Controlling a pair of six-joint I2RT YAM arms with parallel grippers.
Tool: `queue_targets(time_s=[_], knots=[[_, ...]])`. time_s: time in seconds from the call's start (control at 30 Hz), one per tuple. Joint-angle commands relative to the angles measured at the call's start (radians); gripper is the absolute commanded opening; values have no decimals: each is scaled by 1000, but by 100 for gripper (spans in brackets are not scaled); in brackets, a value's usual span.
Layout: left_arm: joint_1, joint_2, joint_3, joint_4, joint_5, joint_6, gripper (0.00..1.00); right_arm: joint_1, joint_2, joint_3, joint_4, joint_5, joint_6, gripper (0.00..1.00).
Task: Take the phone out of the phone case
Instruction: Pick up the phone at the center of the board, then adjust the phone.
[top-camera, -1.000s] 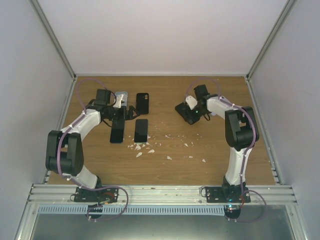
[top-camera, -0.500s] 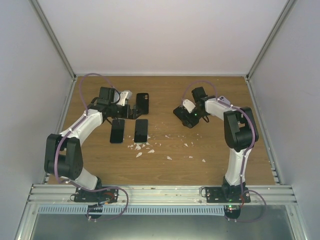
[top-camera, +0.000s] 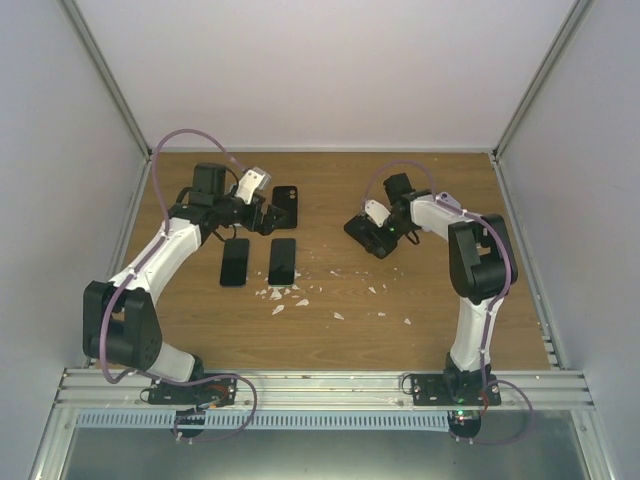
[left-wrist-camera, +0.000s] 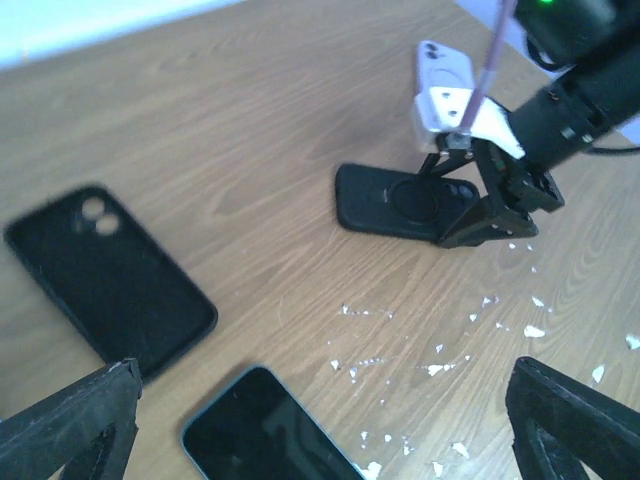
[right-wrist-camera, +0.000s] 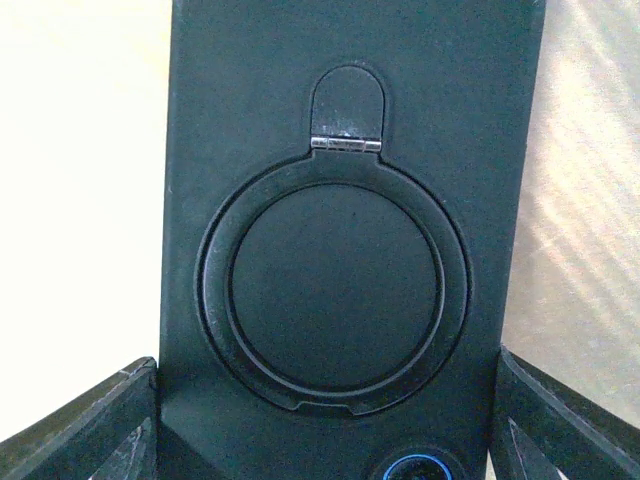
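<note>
**Right gripper (right-wrist-camera: 325, 365) astride a ring-backed case (right-wrist-camera: 340, 270); left gripper (left-wrist-camera: 322, 380) wide open above the table**

Seen from above: a wooden table (top-camera: 430, 310) between white walls, with two arms bolted at its near edge.

Right of centre, in the far half of the table: the ring-backed case, lying flat and back up. Round fold-out ring and small hinge tab plainly visible in the right wrist view. Directly over it, the right gripper, with one finger (right-wrist-camera: 85, 430) just beside each long edge of the case. Cannot tell whether pressing on those edges or only flanking them. Cannot tell either whether a phone sits inside.

Over the far left of the table: the left gripper, held above the surface. Fingers (left-wrist-camera: 70, 430) spread wide, nothing between them.

Just beside it: a plain black case (left-wrist-camera: 110, 280) with camera cut-outs, lying flat.

Nearer the arm bases: two dark phones (top-camera: 235, 262), flat, side by side, not touching.

Just nearer than the phones and on toward the table's middle: scattered white flecks (top-camera: 300, 297) on the wood.
</note>
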Motion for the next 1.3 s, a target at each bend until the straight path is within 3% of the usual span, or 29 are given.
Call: queue_targets(time_s=[0.0,0.23,0.43,0.93,1.1,1.27], knots=[[-23,-74,-18,64,95,278,99,7,-77,48,-123,-131,-36,59],[-119,-130,-58,-76,166,731,99,10,-121,63,-223,-332,-34,58],[-266,-166,-129,-124,27,1082,99,11,-145,46,-265,-455,-11,58],[-456,-40,-185,168,-186,1408,90,46,-172,23,-386,-679,-49,56],[-477,-2,-185,223,-236,1460,80,71,-180,15,-413,-710,-64,56],[-493,12,-187,237,-257,1499,59,93,-189,-6,-417,-717,-65,56]])
